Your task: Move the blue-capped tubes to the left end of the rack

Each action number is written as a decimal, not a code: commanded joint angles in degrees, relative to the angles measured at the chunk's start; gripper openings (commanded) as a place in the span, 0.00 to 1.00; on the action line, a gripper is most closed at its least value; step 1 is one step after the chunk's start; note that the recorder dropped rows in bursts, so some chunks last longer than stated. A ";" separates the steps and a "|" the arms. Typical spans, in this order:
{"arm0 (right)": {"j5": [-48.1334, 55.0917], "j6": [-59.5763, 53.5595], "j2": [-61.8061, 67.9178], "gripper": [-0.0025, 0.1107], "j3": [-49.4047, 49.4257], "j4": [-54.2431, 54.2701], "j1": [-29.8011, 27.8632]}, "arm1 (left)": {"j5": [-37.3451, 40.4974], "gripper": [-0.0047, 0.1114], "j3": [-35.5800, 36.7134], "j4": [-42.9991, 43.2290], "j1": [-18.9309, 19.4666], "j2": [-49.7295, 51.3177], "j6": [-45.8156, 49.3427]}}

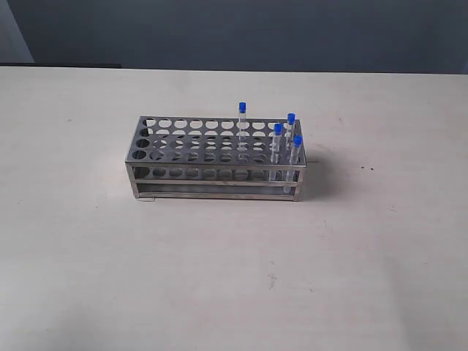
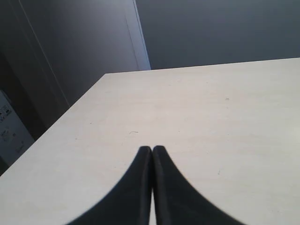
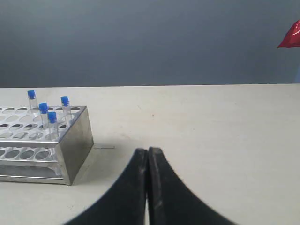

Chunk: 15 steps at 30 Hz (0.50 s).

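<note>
Nearby, the left gripper (image 2: 152, 150) and right gripper (image 3: 148, 151) have their black fingers pressed together, empty. Farther out on the pale table (image 1: 88, 256), the shiny perforated steel rack (image 1: 219, 182) holds four clear blue-capped tubes (image 1: 278, 142) upright toward its right end.

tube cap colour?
Bright blue caps on all four tubes; clearest in the right wrist view.

Rack (image 3: 75, 140) cropped; red scrap (image 3: 291, 36), perhaps cloth

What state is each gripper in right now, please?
Left gripper: closed, jaws pressed together, holding nothing.
Right gripper: closed, jaws pressed together, holding nothing.
</note>
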 commanded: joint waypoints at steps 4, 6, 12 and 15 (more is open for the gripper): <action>-5.34 -0.19 -0.47 0.02 0.15 0.33 -0.41 | -0.67 0.04 0.18 -0.07 -0.15 0.19 -0.32; -5.42 1.12 -0.47 0.02 0.15 5.32 -0.41 | -0.67 0.04 0.18 -0.07 -0.15 0.19 -0.32; -4.39 11.42 -0.47 0.02 0.15 42.47 -0.41 | -0.67 0.04 0.18 -0.07 -0.15 0.19 -0.32; -6.14 11.42 -0.47 0.02 0.15 46.65 -0.41 | -0.67 0.04 0.18 -0.07 -0.15 0.19 -0.32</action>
